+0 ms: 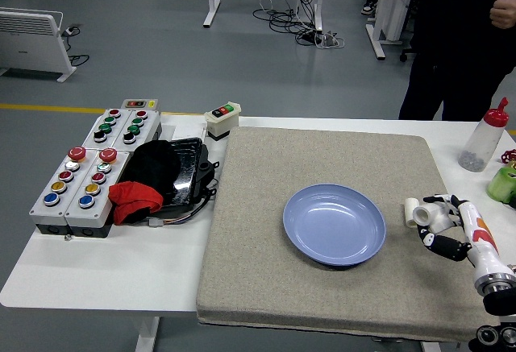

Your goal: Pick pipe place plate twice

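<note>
A blue plate (333, 223) lies on the grey mat (266, 271), near its middle. At the mat's right edge my right hand (442, 225) is shut on a white pipe elbow (439, 216), held a little above the mat. Just left of that hand sits a second white pipe fitting (414, 211); the two pieces overlap in the head view, so I cannot tell whether they touch. Both are to the right of the plate, outside its rim. My left arm does not show.
Left of the mat stand grey button boxes (85, 171), a black tray with black and red cloth (157, 179) and a small switch box (223, 118). A red-capped bottle (482, 138) and a green object (504, 183) stand at the far right. A person (459, 38) stands behind the table.
</note>
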{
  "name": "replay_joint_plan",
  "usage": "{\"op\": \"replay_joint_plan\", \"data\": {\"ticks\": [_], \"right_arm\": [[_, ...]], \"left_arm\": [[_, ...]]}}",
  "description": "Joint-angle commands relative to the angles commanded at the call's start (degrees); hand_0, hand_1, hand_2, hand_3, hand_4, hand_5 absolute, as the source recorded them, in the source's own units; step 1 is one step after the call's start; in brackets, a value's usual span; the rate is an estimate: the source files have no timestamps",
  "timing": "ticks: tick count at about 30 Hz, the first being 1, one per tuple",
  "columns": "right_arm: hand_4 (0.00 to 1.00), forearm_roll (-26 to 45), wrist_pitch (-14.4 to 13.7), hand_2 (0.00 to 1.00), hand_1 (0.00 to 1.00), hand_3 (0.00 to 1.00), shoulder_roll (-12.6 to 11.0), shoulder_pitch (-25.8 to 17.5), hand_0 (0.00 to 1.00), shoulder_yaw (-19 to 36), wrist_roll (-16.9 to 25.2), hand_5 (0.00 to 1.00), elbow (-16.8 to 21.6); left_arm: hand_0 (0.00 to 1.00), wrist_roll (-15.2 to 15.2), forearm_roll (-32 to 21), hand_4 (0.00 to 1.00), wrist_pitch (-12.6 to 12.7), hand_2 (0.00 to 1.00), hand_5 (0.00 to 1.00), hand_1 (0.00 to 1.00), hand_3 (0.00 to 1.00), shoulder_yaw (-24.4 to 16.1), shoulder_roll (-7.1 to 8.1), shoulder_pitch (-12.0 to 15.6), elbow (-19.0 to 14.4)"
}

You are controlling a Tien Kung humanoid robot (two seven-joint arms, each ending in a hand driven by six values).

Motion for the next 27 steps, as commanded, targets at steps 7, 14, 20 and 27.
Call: {"op": "replay_joint_plan", "data": {"ticks": [7, 14, 20, 27], "right_arm": [[0.402, 1.5, 1.2, 0.520, 0.471, 0.559, 0.4, 4.0, 0.408, -8.7, -1.0, 0.002, -1.0], [0.641, 0.5, 2.9, 0.838, 0.837, 0.767, 1.8, 8.1, 0.861, -15.7, -1.4, 0.121, -6.4], [0.780, -5.9, 2.7, 0.998, 0.963, 0.923, 2.4, 9.8, 0.998, -16.5, -2.0, 0.192, -8.8], [0.820, -6.7, 5.8, 0.998, 0.983, 0.998, 2.0, 9.9, 0.998, -15.1, -2.3, 0.220, -8.2]], "left_arm": [[0.691, 0.0, -0.3, 0.250, 0.0, 0.676, 0.998, 0.652, 0.614, 0.1, 0.03, -0.1, 0.0], [0.691, -0.1, -0.6, 0.250, 0.1, 0.674, 0.998, 0.652, 0.614, 0.2, 0.01, 0.0, 0.0], [0.691, -0.1, -0.6, 0.250, 0.1, 0.675, 0.998, 0.652, 0.614, 0.2, -0.04, 0.1, 0.0], [0.691, 0.1, -0.1, 0.250, 0.1, 0.673, 0.998, 0.652, 0.614, -0.1, -0.02, 0.1, 0.0]]}}
